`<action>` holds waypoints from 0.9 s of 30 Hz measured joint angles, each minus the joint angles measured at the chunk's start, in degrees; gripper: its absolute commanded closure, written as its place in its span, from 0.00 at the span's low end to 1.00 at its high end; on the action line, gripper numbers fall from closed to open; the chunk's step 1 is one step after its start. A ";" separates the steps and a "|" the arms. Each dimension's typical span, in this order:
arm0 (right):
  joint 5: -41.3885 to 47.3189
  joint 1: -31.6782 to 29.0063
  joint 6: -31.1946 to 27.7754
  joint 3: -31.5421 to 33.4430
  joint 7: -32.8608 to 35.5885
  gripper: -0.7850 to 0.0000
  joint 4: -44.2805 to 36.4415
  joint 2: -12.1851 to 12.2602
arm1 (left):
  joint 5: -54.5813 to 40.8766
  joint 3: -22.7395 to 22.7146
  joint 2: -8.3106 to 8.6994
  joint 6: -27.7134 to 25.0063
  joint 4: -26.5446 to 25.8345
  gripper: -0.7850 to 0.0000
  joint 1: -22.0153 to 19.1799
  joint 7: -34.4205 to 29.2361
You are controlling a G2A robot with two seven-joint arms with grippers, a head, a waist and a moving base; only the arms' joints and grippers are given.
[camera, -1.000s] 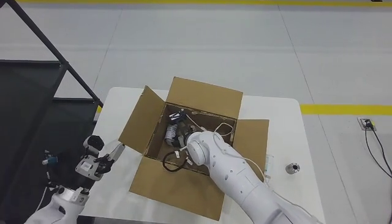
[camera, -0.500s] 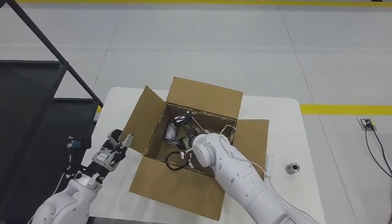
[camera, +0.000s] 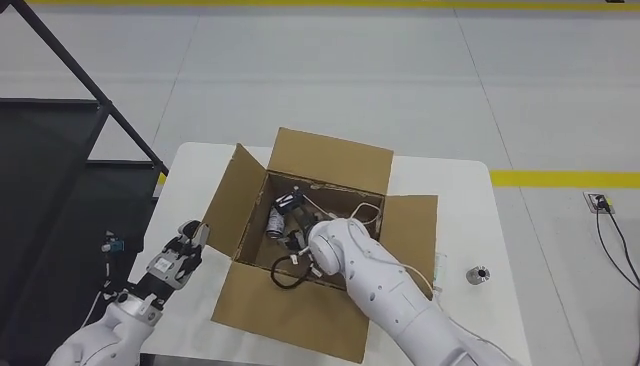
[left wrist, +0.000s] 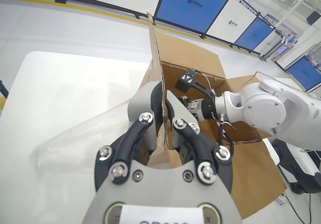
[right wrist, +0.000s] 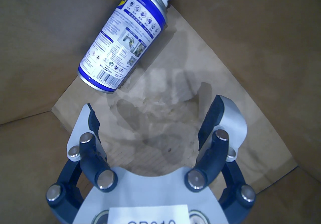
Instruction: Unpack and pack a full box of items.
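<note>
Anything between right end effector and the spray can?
Nothing: the right wrist view shows bare, stained floor of the box between the open right end effector and the spray can.

Table (camera: 455, 206) with box (camera: 330, 161), metal cylinder (camera: 477, 275)

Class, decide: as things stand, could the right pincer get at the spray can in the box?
Probably yes. The right pincer is open inside the box; the spray can lies ahead on its side, nothing between, though corner walls may crowd it.
</note>
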 measured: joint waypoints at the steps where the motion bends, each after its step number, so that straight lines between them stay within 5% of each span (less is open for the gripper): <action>1: -0.23 0.03 -0.19 -0.38 -0.24 0.00 0.18 -0.24 | -0.15 -0.21 0.04 -0.21 -0.21 1.00 0.44 0.12; 11: -2.37 0.24 -1.45 -2.80 -4.02 0.00 2.36 -2.19 | -4.07 -1.75 0.44 -2.48 -1.18 1.00 4.08 -0.15; 27: -4.09 -0.54 11.01 -2.93 -6.77 0.00 4.17 -4.73 | -6.27 -2.95 1.23 -3.78 -0.90 1.00 4.53 -1.25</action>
